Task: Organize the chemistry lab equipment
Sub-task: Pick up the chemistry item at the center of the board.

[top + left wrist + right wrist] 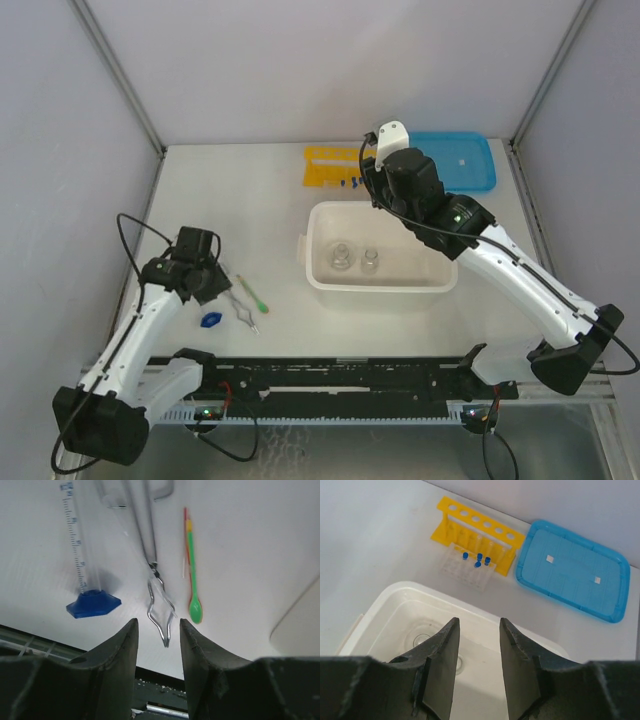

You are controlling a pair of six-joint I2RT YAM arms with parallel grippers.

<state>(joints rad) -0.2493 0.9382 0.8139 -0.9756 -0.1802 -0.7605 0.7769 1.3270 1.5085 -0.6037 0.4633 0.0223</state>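
Left gripper [157, 645], jaws parted and holding nothing, hovers above the handle side of the tongs [159, 610]. The tongs lie flat on the table [240, 200], long axis parallel to the green-tipped stick [193, 575] beside them. A blue-based cylinder [82, 555] lies on their other side. Right gripper [477, 645], jaws likewise parted and empty, hangs over the tub [435, 278], which holds two glass vessels [342, 256]. Beyond it, the yellow rack [470, 535] stands upright, capped tubes [479, 560] pointing toward the tub.

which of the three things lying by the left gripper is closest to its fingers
The thin metal tongs: their handle side lies below the left gripper fingers. The blue-based cylinder and green-tipped stick lie off to either side.
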